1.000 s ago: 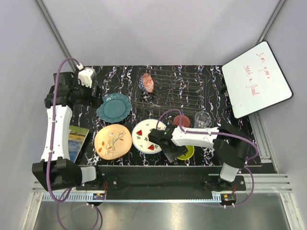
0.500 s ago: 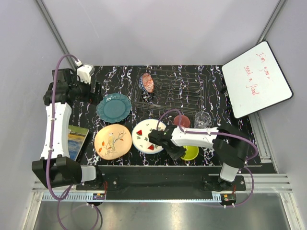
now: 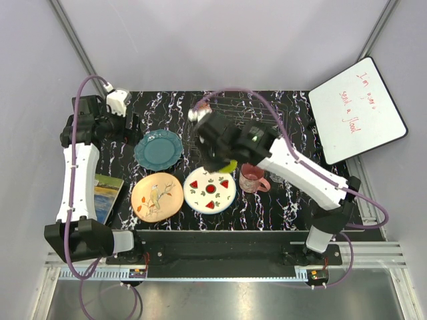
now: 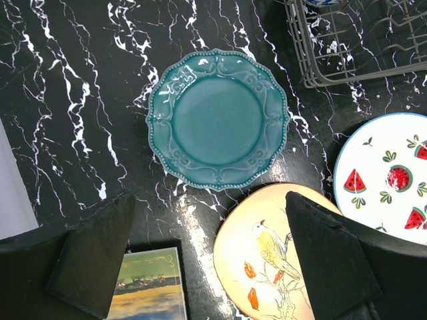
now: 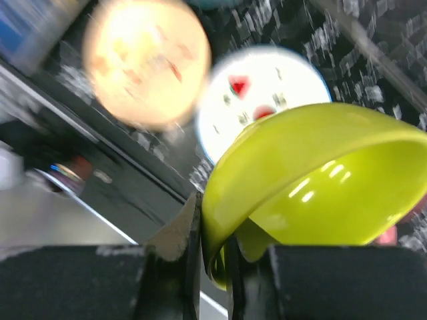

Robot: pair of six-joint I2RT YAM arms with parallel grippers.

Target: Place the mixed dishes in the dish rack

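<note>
right gripper [image 5: 213, 240]: yours is clamped on the lime-yellow bowl [image 5: 320, 180] rim (wrist view blurred)
left gripper [image 4: 210, 250]: yours gapes wide, near teal plate [image 4: 217, 119]

Seen from above, the right arm [image 3: 300, 170] covers the near left corner of the rack [image 3: 267, 120]. The lime bowl [image 3: 230, 165] is a mere sliver under the right pincer [image 3: 223, 157], and a patterned bowl [image 3: 199, 110] just beyond that pincer is mostly hidden. The writing on the white board [image 3: 357, 110] is too small to read. The right wrist view is smeared: the peach plate [image 5: 147, 63] and white plate [image 5: 260, 100] beyond the pincer are soft blobs, and the lime bowl runs off the right edge. Ahead of the left pincer [image 4: 207, 200], the rack and white plate are cut by the frame. The peach plate and the book [image 4: 147, 287] run off the bottom edge between its fingers.
</note>
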